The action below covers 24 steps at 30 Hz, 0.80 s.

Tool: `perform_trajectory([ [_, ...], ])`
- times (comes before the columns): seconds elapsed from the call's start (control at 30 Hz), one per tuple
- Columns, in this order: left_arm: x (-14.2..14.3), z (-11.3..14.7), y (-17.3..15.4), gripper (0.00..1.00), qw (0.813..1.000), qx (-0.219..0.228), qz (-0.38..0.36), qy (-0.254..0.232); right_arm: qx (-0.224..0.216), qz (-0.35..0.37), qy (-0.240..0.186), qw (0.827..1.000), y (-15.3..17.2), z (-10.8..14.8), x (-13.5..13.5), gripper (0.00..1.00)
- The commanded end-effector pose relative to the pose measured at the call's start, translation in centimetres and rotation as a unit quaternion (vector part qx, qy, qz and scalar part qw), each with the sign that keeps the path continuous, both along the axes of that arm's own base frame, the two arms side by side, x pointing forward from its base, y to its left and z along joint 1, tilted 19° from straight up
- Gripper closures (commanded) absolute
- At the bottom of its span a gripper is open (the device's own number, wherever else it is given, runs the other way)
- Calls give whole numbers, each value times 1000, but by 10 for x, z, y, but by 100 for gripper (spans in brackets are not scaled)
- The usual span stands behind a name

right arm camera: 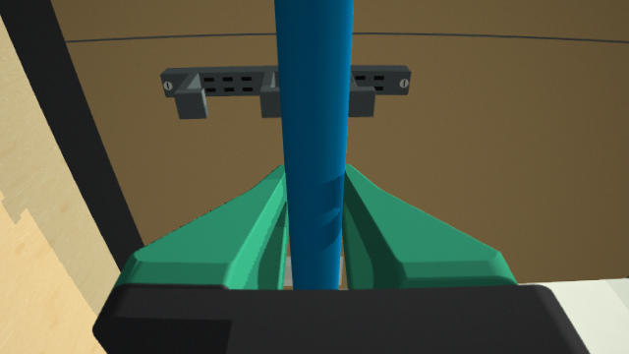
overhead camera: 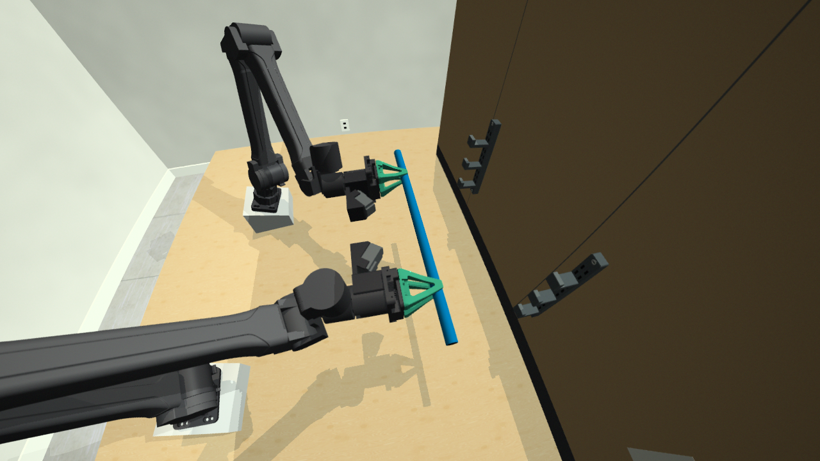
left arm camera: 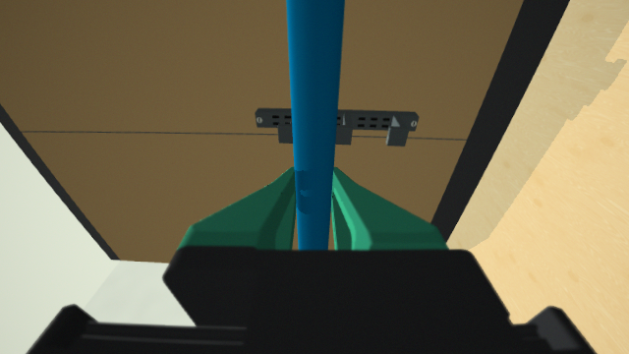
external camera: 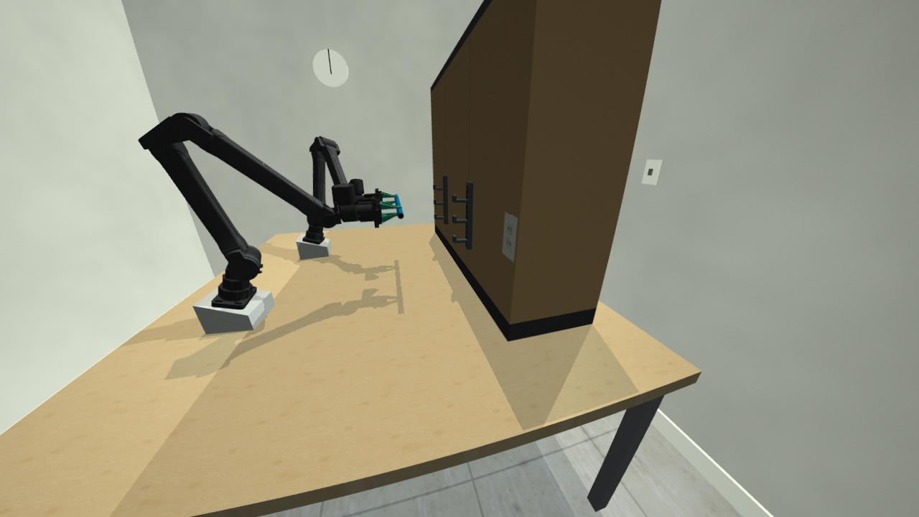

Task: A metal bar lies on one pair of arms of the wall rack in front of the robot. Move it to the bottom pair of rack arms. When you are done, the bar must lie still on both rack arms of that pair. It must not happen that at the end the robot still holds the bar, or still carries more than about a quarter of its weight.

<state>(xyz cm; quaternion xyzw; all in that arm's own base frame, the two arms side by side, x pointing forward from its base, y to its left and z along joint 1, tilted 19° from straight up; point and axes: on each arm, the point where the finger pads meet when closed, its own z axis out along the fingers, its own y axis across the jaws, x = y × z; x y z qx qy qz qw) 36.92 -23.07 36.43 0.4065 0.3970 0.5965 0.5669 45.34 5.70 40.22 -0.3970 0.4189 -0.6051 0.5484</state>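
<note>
The blue metal bar (overhead camera: 421,229) (external camera: 398,202) (left arm camera: 316,74) (right arm camera: 314,74) hangs in the air in front of the wall rack, clear of it. My left gripper (overhead camera: 405,171) (left arm camera: 314,176), on the far arm in the top view, is shut on the bar near its far end. My right gripper (overhead camera: 440,285) (right arm camera: 314,178) is shut on it nearer the other end. The rack has a far strip (overhead camera: 487,154) (left arm camera: 354,114) and a near strip (overhead camera: 583,274) (right arm camera: 256,74), each with three arms. The bottom arms (overhead camera: 465,184) (overhead camera: 524,310) (external camera: 459,240) (left arm camera: 397,137) (right arm camera: 192,104) carry nothing.
The brown cabinet (overhead camera: 659,143) (external camera: 495,160) carries the rack on its front. Its black base strip (overhead camera: 544,395) (external camera: 552,326) stands on the wooden table (overhead camera: 475,424) (external camera: 360,411). In the wrist views the bar partly hides the upper rack arms.
</note>
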Motion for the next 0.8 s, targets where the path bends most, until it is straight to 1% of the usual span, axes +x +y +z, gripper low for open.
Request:
perform_trajectory([
  [0.0,-14,17,7,100,999,-24,0,-23,12,-2,-37,999,-2,26,-17,100],
  [0.67,-41,5,7,100,999,-24,0,-23,12,-2,-37,999,0,13,-45,100],
  [0.77,-41,5,7,100,999,-24,0,-23,12,-2,-37,999,0,13,-44,100],
])
